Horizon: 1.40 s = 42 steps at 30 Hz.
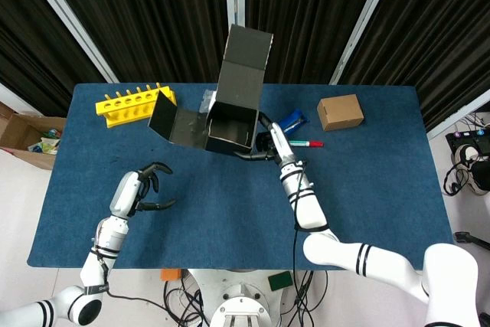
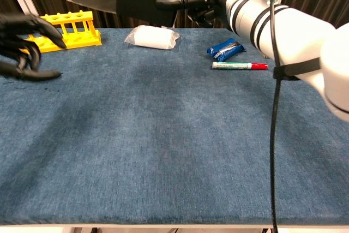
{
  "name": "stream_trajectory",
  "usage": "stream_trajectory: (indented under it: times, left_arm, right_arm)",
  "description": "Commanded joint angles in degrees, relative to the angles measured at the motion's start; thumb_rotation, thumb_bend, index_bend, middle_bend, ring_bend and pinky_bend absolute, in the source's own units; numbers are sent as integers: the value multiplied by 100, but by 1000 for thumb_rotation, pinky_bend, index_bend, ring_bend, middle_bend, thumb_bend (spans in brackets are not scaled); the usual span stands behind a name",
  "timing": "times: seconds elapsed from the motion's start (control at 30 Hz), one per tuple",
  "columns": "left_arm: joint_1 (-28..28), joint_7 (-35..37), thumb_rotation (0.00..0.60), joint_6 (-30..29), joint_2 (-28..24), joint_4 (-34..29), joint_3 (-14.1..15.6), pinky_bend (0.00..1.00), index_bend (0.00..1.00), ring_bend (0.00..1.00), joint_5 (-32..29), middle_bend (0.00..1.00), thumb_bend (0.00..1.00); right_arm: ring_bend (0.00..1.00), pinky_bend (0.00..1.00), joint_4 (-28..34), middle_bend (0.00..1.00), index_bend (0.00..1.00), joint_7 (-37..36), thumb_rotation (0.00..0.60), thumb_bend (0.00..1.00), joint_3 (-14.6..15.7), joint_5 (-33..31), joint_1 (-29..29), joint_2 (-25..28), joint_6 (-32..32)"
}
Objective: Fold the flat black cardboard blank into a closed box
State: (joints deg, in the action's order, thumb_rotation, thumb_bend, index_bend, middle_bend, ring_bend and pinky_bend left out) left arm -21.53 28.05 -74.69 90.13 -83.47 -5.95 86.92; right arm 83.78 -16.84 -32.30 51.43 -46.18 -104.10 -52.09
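One big blue table [image 1: 367, 212] carries everything; it is the largest thing here. Next in size is the black cardboard box [image 1: 230, 124], and it is up in the air above the far middle of the table, not resting on anything; the right hand [image 1: 269, 142] holds it by its right side, with fingers wrapped on the wall. The box is only partly made; its walls stand up and you can look inside, but the tall lid flap [image 1: 245, 59] points up and a side flap [image 1: 170, 122] hangs out to the left; I think about half the job is done, and the flaps must be tucked in and the lid shut.

The left hand [image 1: 136, 191] holds nothing; its fingers are curled but apart, and it sits over the left part of the table, well apart from the box.

Smaller things lie along the far edge; a yellow rack [image 1: 134, 105] by the far left corner, a brown box [image 1: 340, 112] toward the far right, a white packet [image 2: 151, 37], a blue packet [image 2: 224, 49] and a marker pen [image 2: 240, 65].
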Motion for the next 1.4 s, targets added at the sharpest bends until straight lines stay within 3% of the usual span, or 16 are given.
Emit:
stream_trajectory:
  times: [0.03,0.27,0.43,1.03,1.4]
  left_arm:
    - [-262,-252,600,356,36,387,133,868,411,657,179,392,0]
    - [-508,-879,600,-180,419,1303,-224,882,398,656,421,373,51]
    - [-585,-734,600,-793,621,1589,-397,886,392,661,638,373,62]
    - [-962,-549,600,-1481,817,1989,-320,892,356,661,1181,343,28]
    - [-1109,-548,600,-1530,858,2343,-67,892,357,661,1369,342,12]
  right_arm:
    - [775,1000,366,487,442,-269,600,96,71,11,163,262,284]
    - [776,1000,635,487,442,-440,600,93,362,4,308,491,580]
    - [776,1000,706,487,442,-547,600,88,526,94,359,530,681]
    - [775,1000,647,482,445,-171,600,86,901,185,138,549,851]
    - [775,1000,499,481,444,1,600,85,981,88,-35,538,995]
